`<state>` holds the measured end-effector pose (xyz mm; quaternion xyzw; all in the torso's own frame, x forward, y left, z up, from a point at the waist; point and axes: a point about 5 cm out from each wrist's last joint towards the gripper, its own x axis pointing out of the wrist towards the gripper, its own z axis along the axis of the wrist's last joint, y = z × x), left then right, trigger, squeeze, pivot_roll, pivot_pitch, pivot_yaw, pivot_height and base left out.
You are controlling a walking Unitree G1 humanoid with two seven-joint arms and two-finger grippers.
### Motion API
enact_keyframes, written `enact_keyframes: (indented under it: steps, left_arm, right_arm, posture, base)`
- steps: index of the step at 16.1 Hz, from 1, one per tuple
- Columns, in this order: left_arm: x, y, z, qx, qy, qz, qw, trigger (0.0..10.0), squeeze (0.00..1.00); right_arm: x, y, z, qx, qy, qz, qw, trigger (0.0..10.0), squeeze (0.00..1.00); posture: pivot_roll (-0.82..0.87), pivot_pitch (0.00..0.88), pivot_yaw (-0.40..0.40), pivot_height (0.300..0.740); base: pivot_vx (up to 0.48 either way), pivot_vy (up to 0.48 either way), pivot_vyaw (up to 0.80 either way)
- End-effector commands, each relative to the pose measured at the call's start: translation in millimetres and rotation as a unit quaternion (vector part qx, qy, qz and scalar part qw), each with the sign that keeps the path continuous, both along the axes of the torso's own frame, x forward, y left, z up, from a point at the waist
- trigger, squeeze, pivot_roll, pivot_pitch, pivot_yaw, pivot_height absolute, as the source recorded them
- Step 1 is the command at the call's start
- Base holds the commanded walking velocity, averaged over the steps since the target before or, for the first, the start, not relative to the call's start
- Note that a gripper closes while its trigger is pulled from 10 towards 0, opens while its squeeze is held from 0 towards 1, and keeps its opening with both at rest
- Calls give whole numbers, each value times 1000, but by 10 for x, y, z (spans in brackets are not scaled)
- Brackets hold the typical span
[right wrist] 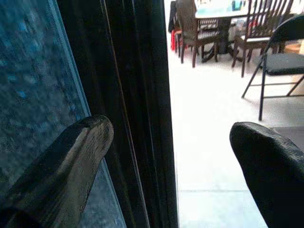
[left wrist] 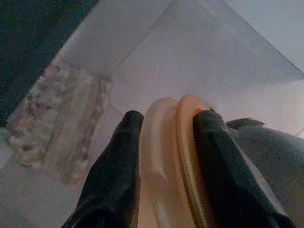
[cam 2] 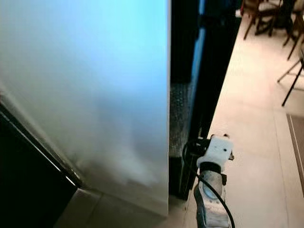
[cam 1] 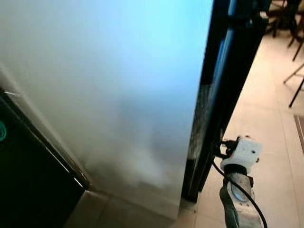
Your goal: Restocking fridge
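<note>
The left gripper (left wrist: 164,156) is clenched on a pale, flat item (left wrist: 168,161), held edge-on over the floor (left wrist: 199,57); its long axis runs along the 2 fingers, its rounded end pointing away from the wrist. The right gripper (right wrist: 171,156) is released, fingers spread wide beside the dark door edge (right wrist: 128,95) of the fridge (cam 1: 109,95). Risks: the thin item could slip from its narrow pinch, or a finger could snag the door edge.
</note>
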<state>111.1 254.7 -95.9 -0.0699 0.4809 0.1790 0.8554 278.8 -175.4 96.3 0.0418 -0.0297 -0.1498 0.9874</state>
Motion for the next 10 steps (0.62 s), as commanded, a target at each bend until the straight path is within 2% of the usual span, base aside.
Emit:
enact_keyframes:
  steps: [1,5,10]
  left_arm:
    - [-44,215,56,10,3,7,1000,10000,0]
    - [-56,297,84,12,2,7,1000,10000,0]
    - [-57,303,86,9,1,6,1000,10000,0]
  right_arm:
    - [-26,-99,-52,3,15,-15,1000,10000,0]
    - [106,-206,-24,-11,34,-6,999,10000,0]
    - [114,-212,-23,-11,37,-7,999,10000,0]
  posture:
    - [-110,0,85,740]
    - [-107,0,88,740]
    - [-107,0,88,740]
  base:
    - [0,0,0]
    - [0,0,0]
    - [0,0,0]
